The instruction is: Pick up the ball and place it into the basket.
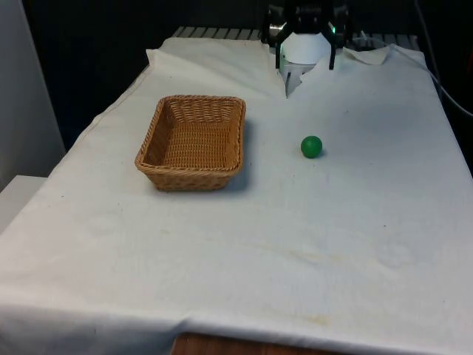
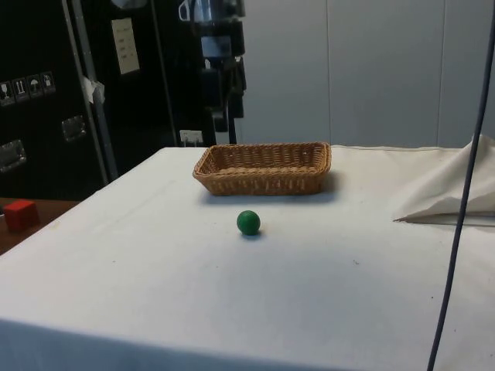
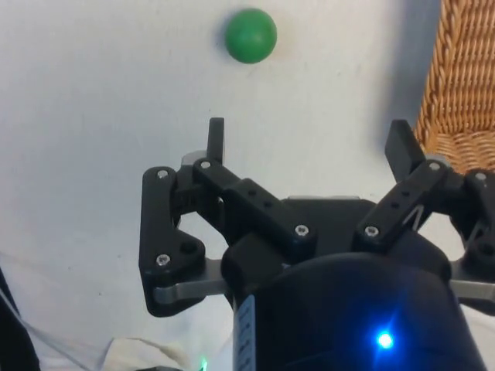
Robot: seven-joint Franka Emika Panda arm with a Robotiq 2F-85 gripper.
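Small smooth green ball [image 1: 311, 146] sits on white-clothed bench [image 1: 295, 237], apart from rectangular woven wicker basket [image 1: 194, 142]; fingers [image 3: 216, 139] spread, holding nothing.

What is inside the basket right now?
Nothing: the basket shows bare woven floor in the front view. The ball sits apart on the cloth. The near wall hides part of the floor in the side view.

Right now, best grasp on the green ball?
Take the green ball across its widest middle, coming straight down from above. It is round, sits alone on the white cloth well apart from the basket, so any finger direction works. The gripper is open and above the cloth.
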